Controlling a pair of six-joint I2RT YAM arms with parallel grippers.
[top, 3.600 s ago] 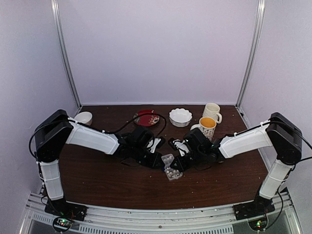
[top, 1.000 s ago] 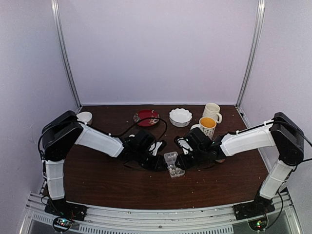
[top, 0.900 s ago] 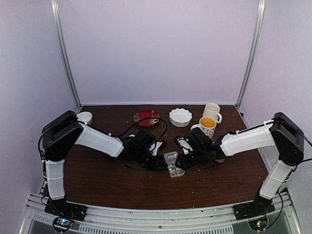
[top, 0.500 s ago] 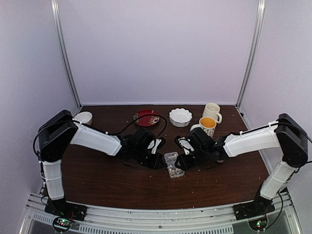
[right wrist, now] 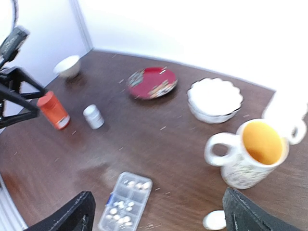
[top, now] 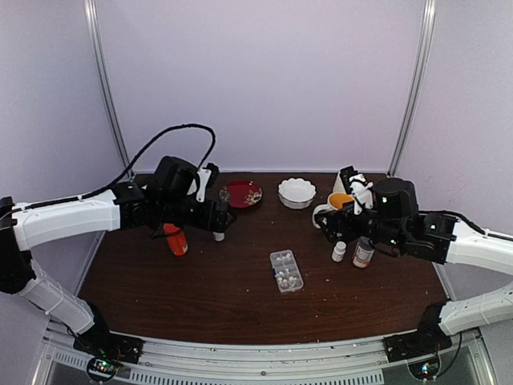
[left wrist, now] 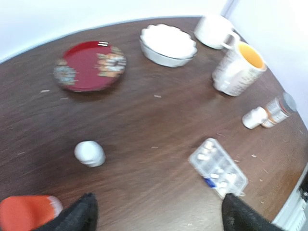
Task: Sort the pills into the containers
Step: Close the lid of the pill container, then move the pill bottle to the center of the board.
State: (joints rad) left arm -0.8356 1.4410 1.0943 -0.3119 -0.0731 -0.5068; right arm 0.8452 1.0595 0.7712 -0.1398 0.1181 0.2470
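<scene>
The clear organizer box (top: pixel 286 270) lies flat in the middle of the table, apart from both arms. Small whitish pills (right wrist: pixel 119 211) sit in several of its square compartments. The left wrist view shows the same box (left wrist: pixel 217 167) with pills (left wrist: pixel 208 146) inside. My left gripper (top: pixel 218 212) hangs raised over the left rear of the table, open and empty. My right gripper (top: pixel 340 218) is raised on the right near the mugs, open and empty as well. In each wrist view the black fingertips (left wrist: pixel 79 215) (right wrist: pixel 72 215) stand wide apart.
An orange pill bottle (top: pixel 175 239) and a small white bottle (top: pixel 218 235) stand on the left. Another white bottle (top: pixel 339 251) and an amber bottle (top: pixel 363 253) stand on the right. A red plate (top: pixel 242 193), white bowl (top: pixel 296 192), yellow-lined mug (top: pixel 335 204) and small bowl (right wrist: pixel 67 66) line the back.
Both arms have lifted and drawn back from the organizer box, left arm to the left rear, right arm to the right. Both grippers have opened. The box now lies alone.
</scene>
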